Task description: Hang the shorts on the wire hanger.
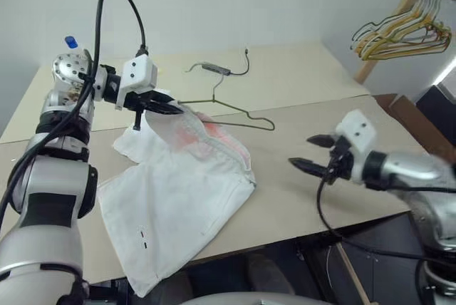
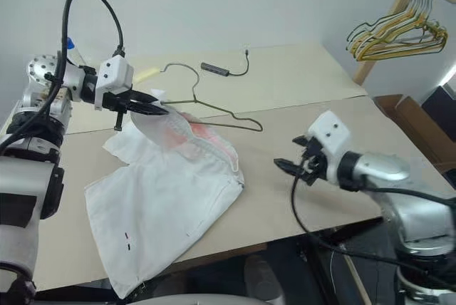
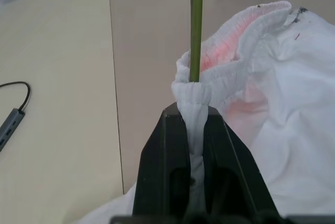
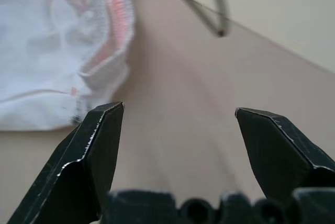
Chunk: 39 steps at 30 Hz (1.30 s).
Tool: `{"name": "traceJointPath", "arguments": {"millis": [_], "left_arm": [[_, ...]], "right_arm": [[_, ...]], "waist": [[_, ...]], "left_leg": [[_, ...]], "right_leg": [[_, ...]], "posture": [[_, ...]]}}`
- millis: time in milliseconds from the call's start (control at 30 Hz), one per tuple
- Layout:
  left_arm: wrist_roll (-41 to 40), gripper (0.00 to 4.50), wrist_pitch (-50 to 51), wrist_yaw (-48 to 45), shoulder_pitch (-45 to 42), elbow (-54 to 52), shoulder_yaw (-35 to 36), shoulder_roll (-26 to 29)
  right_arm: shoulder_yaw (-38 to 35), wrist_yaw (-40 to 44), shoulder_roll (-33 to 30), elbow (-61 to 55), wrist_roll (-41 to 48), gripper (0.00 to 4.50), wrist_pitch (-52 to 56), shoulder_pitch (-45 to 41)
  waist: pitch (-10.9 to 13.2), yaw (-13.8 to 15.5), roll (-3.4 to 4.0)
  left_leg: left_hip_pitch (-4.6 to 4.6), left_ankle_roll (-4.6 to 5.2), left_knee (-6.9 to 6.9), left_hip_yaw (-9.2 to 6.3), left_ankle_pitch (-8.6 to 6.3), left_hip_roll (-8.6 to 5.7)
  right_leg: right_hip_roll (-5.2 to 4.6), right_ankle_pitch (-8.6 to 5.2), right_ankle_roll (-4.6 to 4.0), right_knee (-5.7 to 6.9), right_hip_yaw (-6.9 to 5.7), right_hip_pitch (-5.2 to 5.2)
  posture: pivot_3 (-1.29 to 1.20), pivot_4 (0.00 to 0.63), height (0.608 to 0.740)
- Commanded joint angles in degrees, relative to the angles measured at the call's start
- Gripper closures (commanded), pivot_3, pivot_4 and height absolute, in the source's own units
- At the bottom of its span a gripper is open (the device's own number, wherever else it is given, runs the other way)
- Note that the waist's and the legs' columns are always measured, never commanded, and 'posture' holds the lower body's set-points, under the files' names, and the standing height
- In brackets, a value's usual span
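The left gripper (image 1: pixel 173 109) is pinching a bunched fold of the elastic waistband of the shorts (image 1: pixel 178 191), its jaws clamped tight on the white cloth and lifting that corner clear of the worktop (image 1: pixel 306 77). The rest of the shorts is draping down from the jaws and lying spread over the beige worktop below them, with a faint pink stain showing just beyond the gripped fold and small black marks near the lower hem. The wire hanger (image 1: pixel 235 110) is held up off the worktop straight ahead of the left jaws; in the left wrist view its thin olive wire (image 3: pixel 196 30) is running up from the pinched waistband, right against the cloth.

The right gripper (image 1: pixel 311 152) is hovering above bare worktop well apart from the shorts, jaws standing wide apart and holding nothing. The waistband edge and one end of the hanger are ahead of its fingers (image 4: pixel 94 156).

A dark cable with a small adapter (image 1: pixel 216 68) is lying beyond the hanger. Bunched yellow and dark hangers (image 1: pixel 406 30) are hanging on a wooden rack far beyond the right gripper.
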Motion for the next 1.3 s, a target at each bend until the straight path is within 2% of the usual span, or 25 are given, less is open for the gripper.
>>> {"name": "traceJointPath", "arguments": {"millis": [33, 233, 300, 333, 433, 700, 767, 900, 1033, 1167, 1300], "left_arm": [[0.66, 4.49, -0.41, -0.37, -2.06, -0.51, 2.74, 0.41], [1.88, 4.49, -0.08, -1.31, -1.85, -1.11, 4.54, 0.34], [2.06, 4.49, 0.07, -1.41, -1.88, -1.25, 4.98, 0.42], [2.04, 4.49, 0.26, -1.49, -1.87, -1.37, 5.20, 0.45], [2.41, 4.49, 0.31, -1.48, -1.74, -1.59, 5.74, 0.55], [2.44, 4.49, 0.39, -1.57, -1.09, -1.93, 6.97, 0.95], [0.91, 4.49, 0.85, -1.62, -0.68, -2.68, 6.67, 1.28], [-3.48, 4.49, 1.97, -1.62, 0.42, -5.39, 4.41, 3.03], [-10.97, 4.49, 5.21, -1.62, 1.71, -9.95, 1.05, 5.91], [-15.18, 4.49, 6.36, -1.62, 2.59, -12.09, -0.98, 7.72], [-18.53, 4.49, 7.05, -1.62, 3.44, -13.52, -2.80, 8.83]], "right_arm": [[3.43, -3.50, 3.62, 1.40, -0.05, 0.51, 1.21, -1.04], [10.21, -6.42, 9.22, 6.01, -1.33, 0.51, 0.51, -1.84], [10.23, -7.75, 11.43, 9.42, -1.59, 0.51, 0.60, -2.93], [9.88, -8.10, 12.42, 11.06, -1.46, 0.68, 0.36, -3.37], [8.37, -7.96, 14.61, 13.82, 0.27, 1.37, 0.48, -4.63], [7.73, -8.35, 14.29, 13.99, 0.79, 4.03, 1.38, -4.86], [5.84, -8.84, 14.51, 14.41, 1.60, 4.46, 2.07, -5.17], [3.35, -7.72, 12.32, 14.22, 1.96, 4.46, 1.30, -5.59], [-2.70, -5.55, 9.35, 14.65, 5.46, 4.46, 1.74, -6.75], [-9.12, -2.79, 5.28, 18.91, 9.75, 4.46, 3.65, -10.56], [-10.86, -1.73, 2.67, 22.29, 11.60, 4.46, 4.49, -13.24]], "waist": [[0.00, -0.19, 0.00], [0.00, -0.46, 0.00], [0.00, -0.55, 0.00], [0.00, -0.58, 0.00], [0.00, -0.57, 0.00], [0.00, -0.58, 0.00], [0.00, -0.59, 0.00], [0.00, -0.61, 0.00], [0.00, -0.56, 0.01], [0.00, -0.39, 0.01], [0.00, -0.23, 0.01]], "left_leg": [[-0.01, 0.00, 0.00, -0.01, 0.00, 0.00], [-0.06, 0.00, 0.00, -0.15, 0.00, -0.05], [-0.05, 0.00, 0.00, -0.17, 0.00, -0.05], [-0.05, 0.00, 0.00, -0.17, 0.00, -0.06], [-0.05, 0.00, 0.02, -0.22, 0.00, -0.08], [-0.09, 0.00, 0.02, -0.38, 0.00, -0.13], [-0.09, 0.00, 0.02, -0.40, 0.00, -0.13], [-0.08, 0.00, 0.01, -0.42, 0.01, -0.14], [-0.09, 0.00, 0.01, -0.43, 0.00, -0.14], [-0.06, 0.00, 0.02, -0.46, 0.01, -0.16], [-0.01, 0.01, 0.01, -0.46, 0.01, -0.17]], "right_leg": [[0.01, 0.00, 0.00, 0.00, 0.00, 0.00], [-0.01, 0.00, 0.01, -0.01, -0.03, 0.01], [0.00, 0.00, 0.01, 0.00, -0.03, 0.01], [0.00, 0.00, 0.01, 0.00, -0.02, 0.02], [-0.02, 0.00, 0.01, 0.03, -0.02, 0.04], [-0.01, -0.01, 0.02, 0.13, -0.04, 0.03], [-0.01, -0.01, 0.02, 0.15, -0.05, 0.03], [-0.02, -0.01, 0.03, 0.17, -0.04, 0.03], [-0.03, -0.01, 0.03, 0.18, -0.04, 0.03], [-0.03, -0.02, 0.03, 0.18, -0.05, 0.06], [-0.03, -0.02, 0.03, 0.19, -0.03, 0.10]], "posture": [[-0.22, 0.000, 0.740], [-0.20, 0.000, 0.740], [-0.20, 0.000, 0.740], [-0.19, 0.000, 0.740], [-0.19, 0.000, 0.740], [-0.18, 0.000, 0.740], [-0.19, 0.000, 0.740], [-0.19, 0.000, 0.740], [-0.19, 0.000, 0.740], [-0.18, 0.000, 0.740], [-0.19, 0.000, 0.740]]}}
